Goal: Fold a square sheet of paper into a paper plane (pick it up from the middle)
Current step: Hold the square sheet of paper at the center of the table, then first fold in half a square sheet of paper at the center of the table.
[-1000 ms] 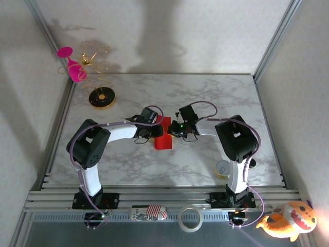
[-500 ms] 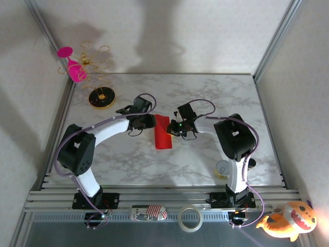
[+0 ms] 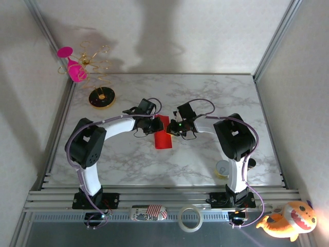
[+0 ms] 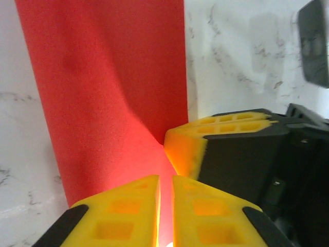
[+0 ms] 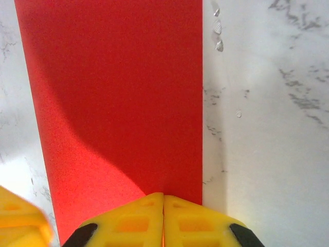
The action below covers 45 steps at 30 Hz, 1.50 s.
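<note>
The square sheet of paper lies folded into a narrow bright red strip at the middle of the marble table. Both grippers meet over its far half. My left gripper comes in from the left. In the left wrist view its yellow fingers stand almost together on the paper, with red showing in the thin slit, so the left gripper is still closing. My right gripper is shut on the strip's right edge. A low ridge in the paper runs toward the right fingertip.
A pink wine glass hangs on a gold wire stand at the far left. A small round tin sits by the right arm's base. Along the front rail lie a striped pouch, a tape roll and an orange plush toy.
My left gripper drew back to the left, then returned to the strip and is closing its jaws there. The right gripper stayed shut in place. The strip barely shifted.
</note>
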Motion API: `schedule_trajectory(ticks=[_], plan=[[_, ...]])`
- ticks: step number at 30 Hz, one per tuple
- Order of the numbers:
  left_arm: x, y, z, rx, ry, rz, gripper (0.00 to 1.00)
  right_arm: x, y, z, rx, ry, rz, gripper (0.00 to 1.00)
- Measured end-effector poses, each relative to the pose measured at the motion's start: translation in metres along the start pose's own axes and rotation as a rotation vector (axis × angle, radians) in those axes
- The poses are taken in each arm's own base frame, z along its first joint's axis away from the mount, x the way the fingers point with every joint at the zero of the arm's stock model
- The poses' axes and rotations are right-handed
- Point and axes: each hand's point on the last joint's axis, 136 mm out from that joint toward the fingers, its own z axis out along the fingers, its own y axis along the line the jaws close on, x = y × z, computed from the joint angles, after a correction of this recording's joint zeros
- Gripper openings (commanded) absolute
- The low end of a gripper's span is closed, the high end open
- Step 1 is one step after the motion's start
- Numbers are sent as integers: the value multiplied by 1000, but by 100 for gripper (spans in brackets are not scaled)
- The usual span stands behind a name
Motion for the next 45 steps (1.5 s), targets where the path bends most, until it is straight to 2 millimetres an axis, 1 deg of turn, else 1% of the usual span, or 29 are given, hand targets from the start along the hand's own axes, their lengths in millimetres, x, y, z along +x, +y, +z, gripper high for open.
schedule_trajectory(ticks=[5, 10, 15, 20, 25, 30, 33, 37, 38, 39, 41, 43, 45], plan=[[7, 4, 9, -6, 35, -19, 8, 0, 0, 0, 1, 1, 0, 10], [12, 10, 14, -22, 53, -30, 8, -1, 0, 1, 2, 2, -1, 9], [17, 20, 21, -54, 76, -42, 8, -1, 0, 1, 6, 2, -3, 9], [18, 27, 20, -74, 86, -41, 10, -1, -1, 2, 19, -2, -5, 9], [14, 40, 18, -59, 89, -54, 11, -1, -2, 2, 25, -5, -5, 9], [13, 54, 10, -3, 68, -73, 10, 0, -2, 3, 28, -5, -13, 9], [12, 68, -1, 3, 44, -99, 10, -1, -2, 4, 31, -7, -24, 9], [10, 89, -18, -40, 12, -141, 10, -1, -2, 4, 34, -8, -36, 9], [9, 91, -22, -45, 6, -146, 10, -1, -2, 4, 35, -7, -36, 9], [6, 91, -26, -43, -5, -150, 11, -1, -2, 4, 36, -7, -35, 9], [2, 83, -32, -22, -24, -150, 11, -1, -2, 4, 38, -8, -36, 9], [0, 68, -35, 16, -42, -137, 11, -1, -2, 4, 40, -9, -37, 9], [1, 53, -33, 55, -44, -122, 11, -1, -2, 4, 40, -9, -38, 9]])
